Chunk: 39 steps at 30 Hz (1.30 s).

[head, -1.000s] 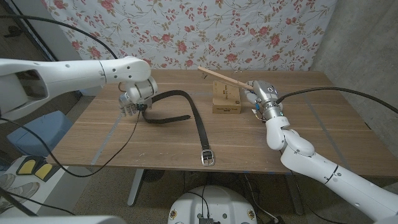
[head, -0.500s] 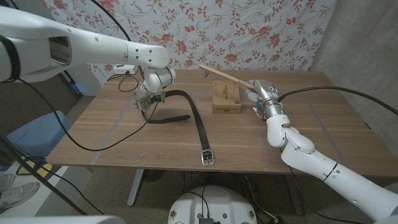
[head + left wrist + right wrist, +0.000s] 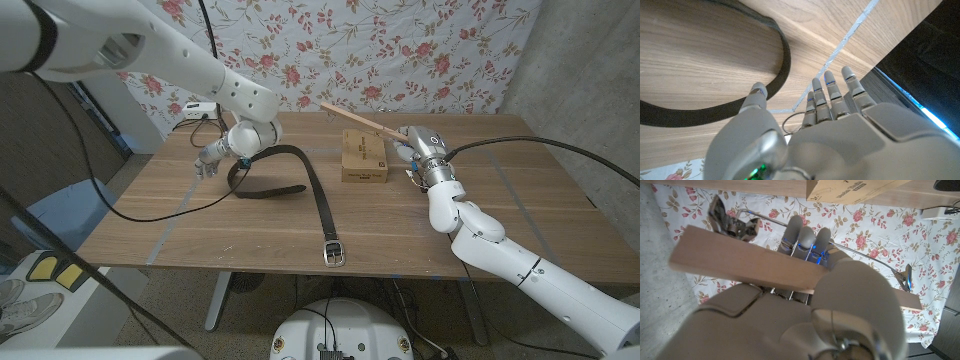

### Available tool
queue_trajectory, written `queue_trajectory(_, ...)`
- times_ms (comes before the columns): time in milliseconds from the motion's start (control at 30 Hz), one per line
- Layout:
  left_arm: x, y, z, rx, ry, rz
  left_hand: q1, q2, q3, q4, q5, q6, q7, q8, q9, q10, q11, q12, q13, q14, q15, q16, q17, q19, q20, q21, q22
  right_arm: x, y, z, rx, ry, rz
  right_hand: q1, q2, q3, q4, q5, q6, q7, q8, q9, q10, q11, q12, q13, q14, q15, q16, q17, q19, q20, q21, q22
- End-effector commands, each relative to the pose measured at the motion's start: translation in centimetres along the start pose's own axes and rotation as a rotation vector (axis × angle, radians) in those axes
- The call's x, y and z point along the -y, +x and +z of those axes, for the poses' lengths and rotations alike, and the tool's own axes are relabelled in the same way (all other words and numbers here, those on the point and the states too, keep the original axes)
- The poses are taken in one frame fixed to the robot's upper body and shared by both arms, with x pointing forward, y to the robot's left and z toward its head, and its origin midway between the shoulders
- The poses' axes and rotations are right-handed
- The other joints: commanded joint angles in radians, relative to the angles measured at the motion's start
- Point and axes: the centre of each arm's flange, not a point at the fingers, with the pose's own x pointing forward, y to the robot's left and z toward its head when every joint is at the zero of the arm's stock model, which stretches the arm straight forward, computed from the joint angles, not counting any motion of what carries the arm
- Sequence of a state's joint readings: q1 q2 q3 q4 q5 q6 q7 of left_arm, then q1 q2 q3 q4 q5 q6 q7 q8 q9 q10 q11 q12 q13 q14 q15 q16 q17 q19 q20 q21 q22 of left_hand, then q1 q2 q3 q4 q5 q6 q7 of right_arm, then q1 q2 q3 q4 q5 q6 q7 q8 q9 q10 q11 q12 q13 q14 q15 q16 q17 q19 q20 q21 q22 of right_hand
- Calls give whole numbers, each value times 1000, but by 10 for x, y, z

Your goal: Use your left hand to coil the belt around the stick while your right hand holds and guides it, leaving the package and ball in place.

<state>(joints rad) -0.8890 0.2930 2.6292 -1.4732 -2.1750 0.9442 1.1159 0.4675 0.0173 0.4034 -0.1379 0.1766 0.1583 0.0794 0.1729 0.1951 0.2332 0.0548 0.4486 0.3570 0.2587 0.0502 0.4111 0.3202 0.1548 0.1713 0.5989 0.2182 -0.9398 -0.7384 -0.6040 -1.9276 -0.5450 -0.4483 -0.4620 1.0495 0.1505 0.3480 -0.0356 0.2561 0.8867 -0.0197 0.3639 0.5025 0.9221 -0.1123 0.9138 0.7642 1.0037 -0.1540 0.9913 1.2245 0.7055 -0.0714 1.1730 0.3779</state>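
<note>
A black belt point(image 3: 318, 195) lies on the wooden table, looped at its far left end, with its metal buckle point(image 3: 333, 252) near the front edge. My left hand point(image 3: 210, 160) hovers just left of that loop with fingers stretched out and holds nothing. In the left wrist view the left hand point(image 3: 825, 130) reaches toward the belt's curve point(image 3: 785, 55) without touching it. My right hand point(image 3: 420, 150) grips a thin wooden stick point(image 3: 355, 118) that slants up and left over the cardboard package point(image 3: 363, 160). The right wrist view shows the right hand point(image 3: 805, 305) wrapped around the stick point(image 3: 740, 260), beside the package point(image 3: 855, 187).
A black cable point(image 3: 190, 200) from my left arm droops over the table's left part. Pale tape lines point(image 3: 170, 225) cross the tabletop. A white device point(image 3: 195, 108) sits at the back left, in front of the flowered cloth point(image 3: 400, 50).
My left arm has swung upward and turned. Its hand went right toward the belt loop, then back left, fingers now stretched out. The belt, stick and right hand have not moved.
</note>
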Motion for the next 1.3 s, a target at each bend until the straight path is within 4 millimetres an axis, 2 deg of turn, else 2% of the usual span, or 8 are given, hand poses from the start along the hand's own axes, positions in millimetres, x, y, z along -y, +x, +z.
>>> queue_trajectory(33,-7,26,-30,-127,-77,70,-7,-18,-12,0,7,-40,-10,5,-1,-35,10,-18,-6,-33,10,-32,-17,-10,-4,-1,0,0,-1,1,2,9,1,18,20,22,26,7,23,-2,19,3,9,0,6,0,-1,-66,5,3,-6,-94,10,-1)
queue_trajectory(200,-8,32,-31,-141,-64,108,-7,-26,-15,-2,8,-33,-12,15,-2,-39,3,-26,-12,-38,2,-44,-29,-9,-16,-1,-3,2,-2,2,12,15,3,18,20,22,27,6,23,-1,18,3,9,0,6,0,-1,-66,6,3,-8,-95,15,-4)
queue_trajectory(333,-5,39,-30,-148,-59,112,-2,-31,-18,-5,10,5,-3,34,-3,-1,-20,-22,-23,-1,-18,-45,-49,4,-25,4,-6,2,-2,2,16,16,8,18,20,22,27,6,24,-1,17,3,10,0,6,-1,-1,-65,6,3,-9,-95,19,-6)
queue_trajectory(467,-2,45,-27,-141,-70,91,1,-30,-18,-6,11,17,0,38,-3,16,-24,-20,-28,21,-33,-45,-59,18,-30,9,-8,4,-3,2,15,14,7,18,19,23,27,6,24,-1,16,3,9,2,6,0,-1,-65,7,3,-11,-95,23,-9)
queue_trajectory(800,11,55,-6,-116,-53,70,8,-33,-18,-6,12,74,6,54,-3,67,-34,-13,-42,86,-50,-41,-79,58,-39,25,-10,6,-4,0,13,14,14,19,19,23,28,5,26,-1,14,3,10,2,6,0,-1,-65,9,3,-15,-95,33,-15)
queue_trajectory(1300,28,58,27,-93,5,65,14,-33,-17,-7,13,90,11,54,-4,87,-39,-13,-51,114,-53,-43,-89,79,-42,34,-12,8,-3,-5,21,20,20,20,18,24,29,3,28,1,12,6,13,4,4,-4,-2,-65,12,3,-21,-95,50,-28)
